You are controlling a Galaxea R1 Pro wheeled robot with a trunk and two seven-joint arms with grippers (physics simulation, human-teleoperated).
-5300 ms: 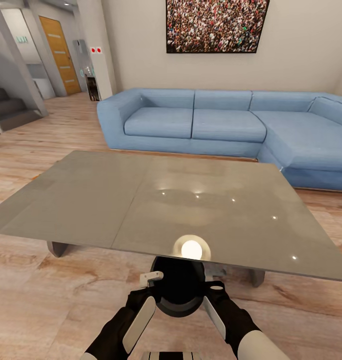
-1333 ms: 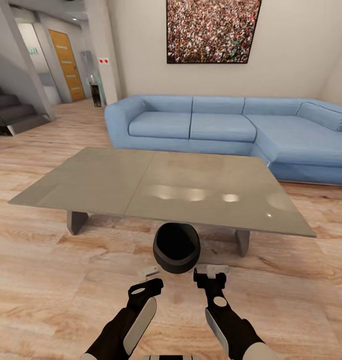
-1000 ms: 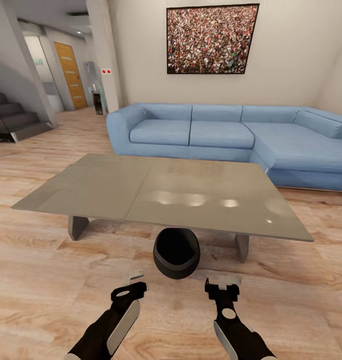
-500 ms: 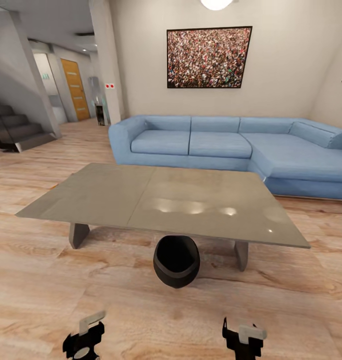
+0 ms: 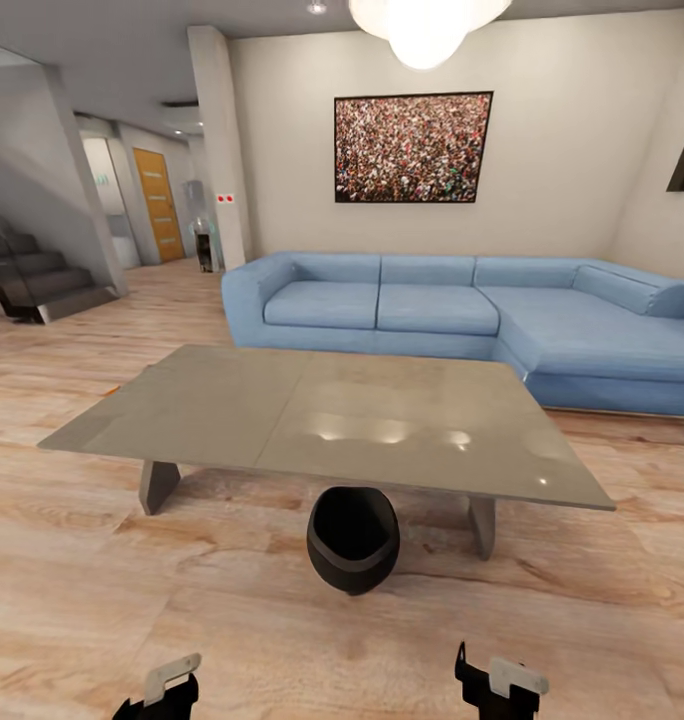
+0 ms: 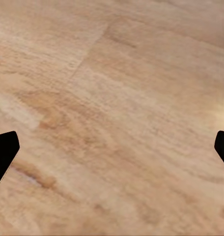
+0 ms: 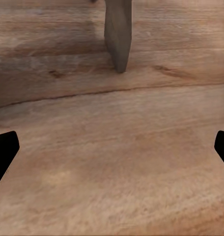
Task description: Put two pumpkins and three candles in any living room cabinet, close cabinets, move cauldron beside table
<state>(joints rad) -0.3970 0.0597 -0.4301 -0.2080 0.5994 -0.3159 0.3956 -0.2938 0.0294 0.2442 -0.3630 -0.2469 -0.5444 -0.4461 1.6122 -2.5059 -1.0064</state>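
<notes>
Now that both arms have drawn back, the black cauldron point(image 5: 353, 540) stands released at the coffee table's point(image 5: 232, 410) six-o'clock edge; left gripper point(image 6: 112, 147) and right gripper point(image 7: 112, 147) gape empty, so that step looks done.

Left pincer point(image 6: 112, 147) and right pincer point(image 7: 112, 147) spread, empty

A round black cauldron point(image 5: 353, 540) with an open mouth stood on the pale wood-plank floor point(image 5: 72, 600), partly beneath the near edge of a low rectangular grey table point(image 5: 322, 420) with a glossy top. Behind the table sat a light blue L-shaped sofa point(image 5: 462, 310), below a dark-framed speckled picture point(image 5: 412, 148) on the beige wall. The left gripper point(image 5: 160, 695) and right gripper point(image 5: 500, 688) appeared at the lower edge, apart from the cauldron.
</notes>
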